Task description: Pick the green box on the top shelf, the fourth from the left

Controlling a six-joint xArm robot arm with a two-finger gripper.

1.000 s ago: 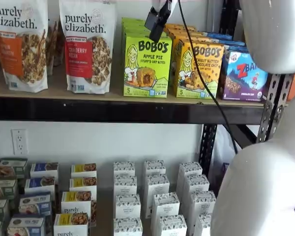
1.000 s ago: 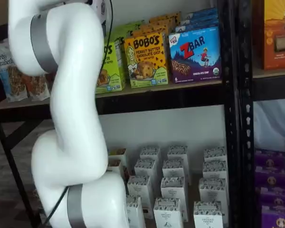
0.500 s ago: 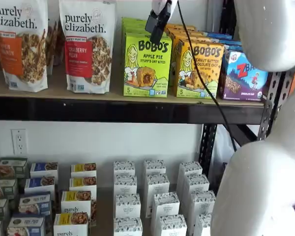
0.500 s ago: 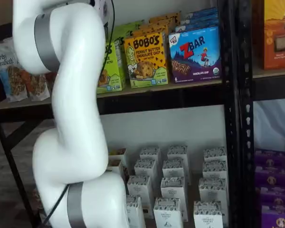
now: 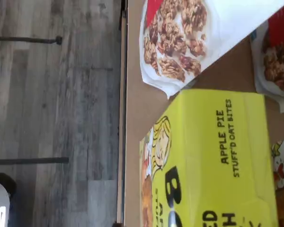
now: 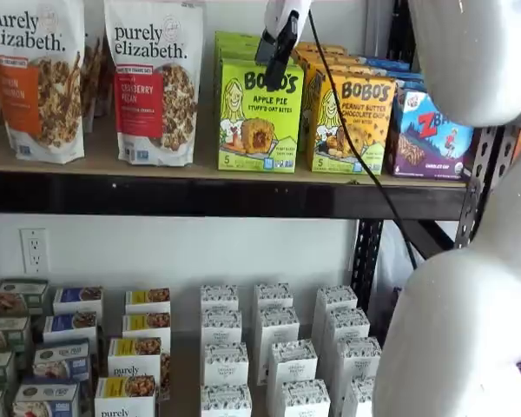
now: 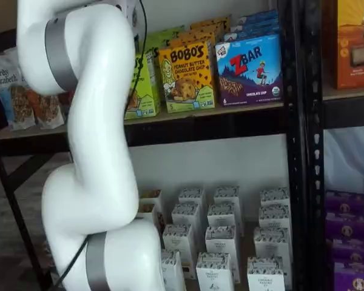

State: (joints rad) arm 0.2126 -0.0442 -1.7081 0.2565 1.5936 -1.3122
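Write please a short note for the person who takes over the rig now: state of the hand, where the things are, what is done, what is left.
Hand: hangs in front of the green box's upper edge in a shelf view, seen side-on, so the pictures do not show a gap; nothing is held.
Green box: upright at the front of the top shelf, between a granola bag and the yellow-orange Bobo's box. The wrist view shows its top and front face close by.
Done: the hand is brought up to the box.
Left: close on the box, pull it off the shelf.
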